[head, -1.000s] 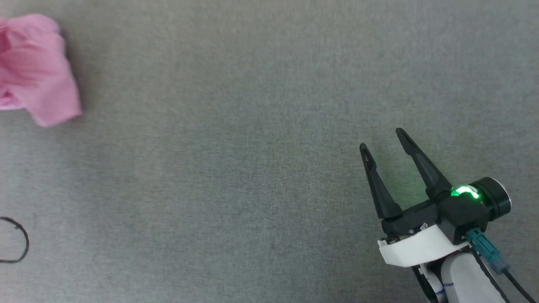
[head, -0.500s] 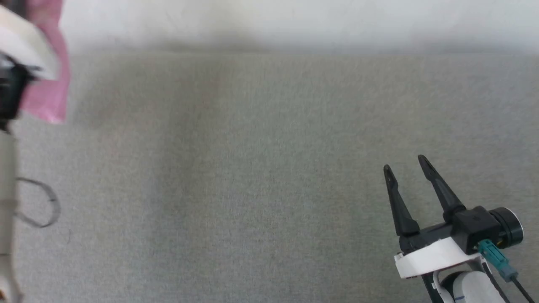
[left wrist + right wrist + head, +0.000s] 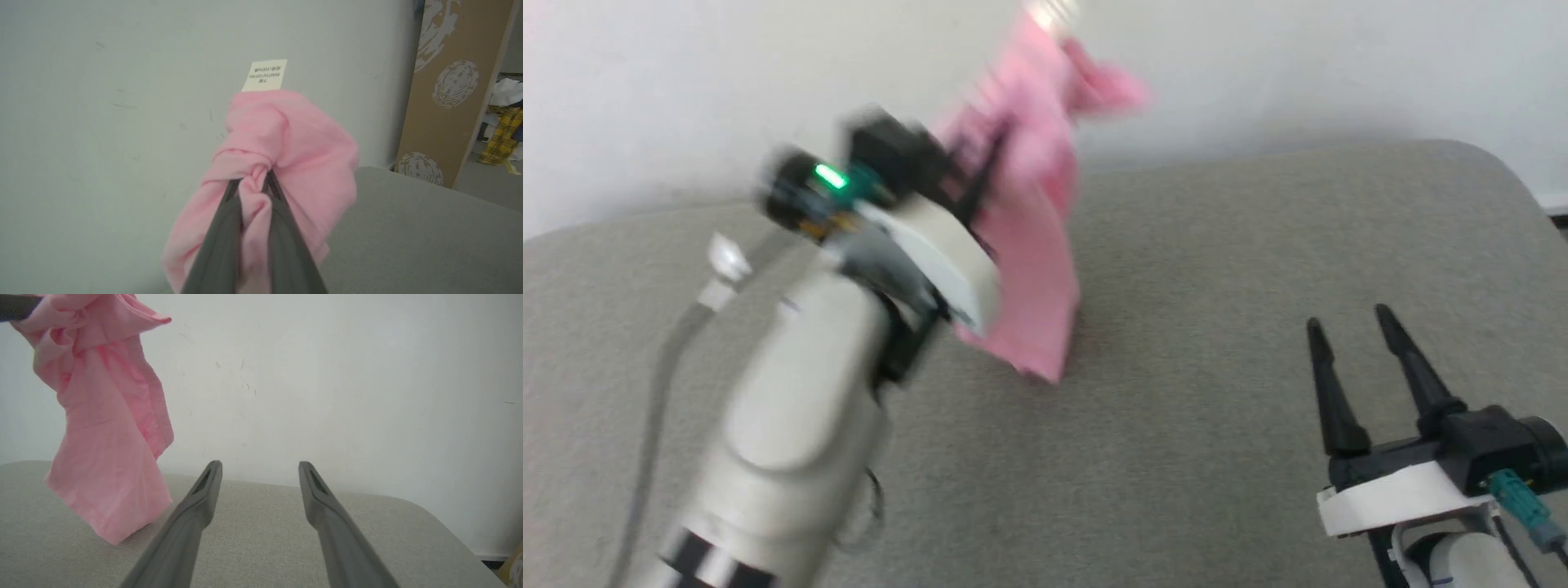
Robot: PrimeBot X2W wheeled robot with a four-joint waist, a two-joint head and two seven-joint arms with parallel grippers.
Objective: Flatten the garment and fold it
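Grey fabric-covered table (image 3: pixel 1258 245), one white wall (image 3: pixel 1339 57) behind. One pink garment (image 3: pixel 110 457), bunched, hangs from the left gripper (image 3: pixel 252 179), whose two fingers are pinched nearly together on a fold of cloth. Lowest corner: contact with the table cannot be told. One white label (image 3: pixel 264 75) stands up on top. Right gripper (image 3: pixel 1347 318): two fingers spread wide, holding nothing, well apart from the garment.

Head view: high, looking forward and down across the grey fabric tabletop (image 3: pixel 1217 245) to the white wall (image 3: pixel 645 82). Left wrist view: close behind the pink shorts (image 3: pixel 286 139), facing the wall. Right wrist view: low over the tabletop, farther off. All share shorts, tabletop, wall.
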